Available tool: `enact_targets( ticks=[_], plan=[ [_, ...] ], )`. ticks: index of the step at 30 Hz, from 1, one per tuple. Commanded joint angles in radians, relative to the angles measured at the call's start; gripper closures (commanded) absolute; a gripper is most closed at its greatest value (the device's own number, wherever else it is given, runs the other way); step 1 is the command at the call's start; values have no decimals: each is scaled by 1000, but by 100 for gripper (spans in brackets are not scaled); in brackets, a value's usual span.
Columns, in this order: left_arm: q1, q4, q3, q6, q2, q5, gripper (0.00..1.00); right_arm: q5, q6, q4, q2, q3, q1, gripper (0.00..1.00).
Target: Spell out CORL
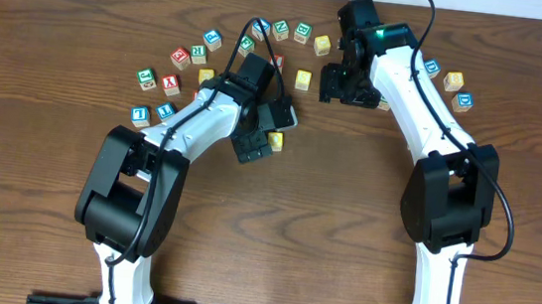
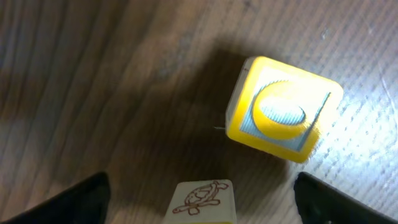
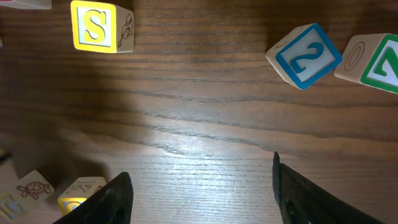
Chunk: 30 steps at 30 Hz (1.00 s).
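Right wrist: S block (image 3: 93, 26), 2 block (image 3: 305, 55)

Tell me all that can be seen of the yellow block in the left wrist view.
The yellow block is a cube, seemingly painted wood: a yellow border around a pale blue face with a raised round yellow shape, too blurred to read. It rests on the brown wooden table, turned askew in the view. The turtle block lies apart from it, and the open left pincer does not touch it.
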Motion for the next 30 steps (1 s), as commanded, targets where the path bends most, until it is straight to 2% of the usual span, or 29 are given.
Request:
enact_targets(
  ticks=[1, 12, 15, 17, 19, 21, 22, 25, 26, 28, 29, 30],
  plan=[
    [2, 10, 2, -5, -15, 16, 2, 16, -12, 0, -17, 12, -7, 33],
    [50, 13, 31, -201, -165, 15, 1, 16, -12, 0, -17, 12, -16, 32],
    [80, 1, 31, -402, -223, 15, 1, 16, -11, 0, -17, 12, -16, 32],
    [103, -32, 31, -609, -257, 14, 1, 16, -11, 0, -17, 12, -16, 32],
    [133, -85, 31, -894, -274, 16, 1, 14, -10, 0, -17, 12, -16, 32],
    [151, -158, 28, -1089, -270, 16, 1, 12, -10, 3, -17, 12, -14, 32],
    [155, -187, 18, -1146, -262, 16, 1, 12, -10, 5, -17, 12, -12, 32],
    [151, -190, -25, -1162, -236, 15, 1, 12, -4, 16, -17, 12, -2, 32],
    [147, -175, -39, -1162, -223, 15, 6, 13, -3, 19, -17, 12, 1, 32],
    [143, -154, -54, -1182, -203, 15, 29, 13, -3, 26, -17, 12, 8, 32],
    [140, -147, -58, -1205, -196, 14, 56, 13, -3, 27, -17, 12, 10, 32],
    [139, -146, -58, -1236, -192, 3, 90, 13, -3, 28, -17, 12, 11, 31]
  ],
)
